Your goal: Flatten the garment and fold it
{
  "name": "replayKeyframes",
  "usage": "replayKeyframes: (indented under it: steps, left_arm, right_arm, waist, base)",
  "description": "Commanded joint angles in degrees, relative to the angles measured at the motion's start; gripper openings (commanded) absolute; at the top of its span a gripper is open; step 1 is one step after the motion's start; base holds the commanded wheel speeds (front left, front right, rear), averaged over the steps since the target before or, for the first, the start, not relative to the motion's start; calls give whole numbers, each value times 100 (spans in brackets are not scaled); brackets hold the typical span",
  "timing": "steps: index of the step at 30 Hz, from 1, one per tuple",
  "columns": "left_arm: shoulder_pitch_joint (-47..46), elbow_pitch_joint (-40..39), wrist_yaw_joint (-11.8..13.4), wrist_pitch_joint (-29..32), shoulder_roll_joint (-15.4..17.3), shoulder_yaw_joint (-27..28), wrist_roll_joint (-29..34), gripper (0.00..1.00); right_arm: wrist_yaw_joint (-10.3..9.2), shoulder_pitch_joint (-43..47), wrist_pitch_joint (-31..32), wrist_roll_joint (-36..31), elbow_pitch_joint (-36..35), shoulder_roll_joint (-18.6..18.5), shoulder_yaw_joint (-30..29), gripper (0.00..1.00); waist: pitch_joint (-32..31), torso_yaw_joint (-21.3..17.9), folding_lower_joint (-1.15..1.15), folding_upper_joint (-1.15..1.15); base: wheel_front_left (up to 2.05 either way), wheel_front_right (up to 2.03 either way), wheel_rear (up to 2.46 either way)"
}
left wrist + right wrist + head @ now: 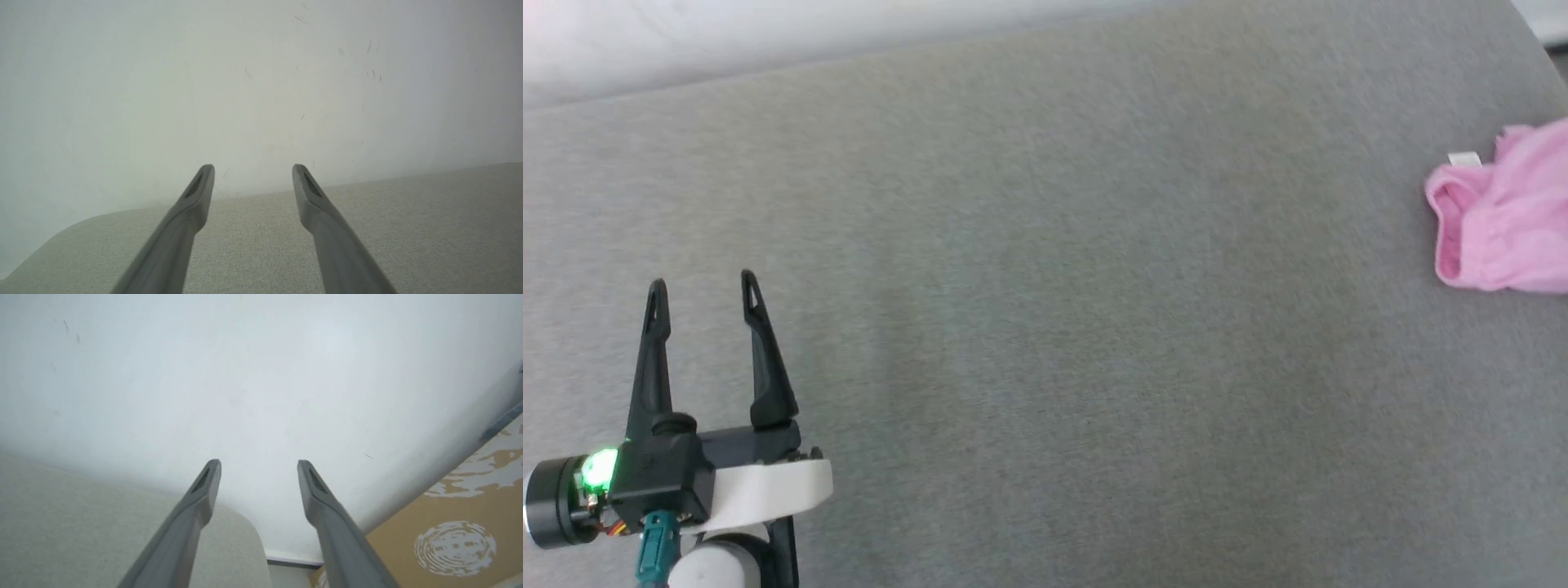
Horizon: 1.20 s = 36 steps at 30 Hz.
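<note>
Left pincer [703,280], grey fabric [1045,327], garment [1503,220] apart

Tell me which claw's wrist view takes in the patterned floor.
The right claw: tan floor lies ahead, at its view's lower right. The left claw faces grey surface and wall.

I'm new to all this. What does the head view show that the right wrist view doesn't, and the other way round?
Head view's own: the pink garment lying bunched at the right edge, its white label sticking out, and the left gripper, open, at the lower left. Right wrist view's own: the right gripper, open and holding nothing, plus a tan floor with white patterns. Shared: the grey fabric surface and a pale wall behind it.
</note>
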Motion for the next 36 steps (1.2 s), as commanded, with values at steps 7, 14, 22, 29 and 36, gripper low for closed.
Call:
replayKeyframes:
  steps: [7, 14, 22, 29, 36]
  left_arm:
    - [156, 164, -222, -27, -148, 108, -156, 100]
    - [297, 488, -615, -27, -269, 222, -250, 100]
    - [643, 888, -864, -27, -388, 294, -163, 100]
    - [779, 1042, -982, -27, -455, 309, -79, 100]
    - [702, 1106, -1112, -27, -494, 279, -18, 100]
  right_arm:
    - [-12, 1607, -31, -246, -2315, 823, -1070, 100]
    - [-12, 3208, -32, -279, -3732, 1701, -1556, 100]
    - [-12, 4818, -32, -215, -4137, 2338, -1704, 100]
    - [-12, 5866, -32, -266, -4386, 2735, -2017, 100]
    - [-12, 6387, -32, -342, -4578, 2882, -2138, 100]
  waist:
    - [-624, 774, 2, -1]
    - [-1057, 1223, 2, -1]
    - [-1569, 1488, 2, -1]
    - [-1671, 1550, 2, -1]
    - [-1625, 1504, 2, -1]
  base:
    - [0, 0, 0]
    - [0, 0, 0]
    - [0, 0, 0]
    - [0, 0, 0]
    - [0, 0, 0]
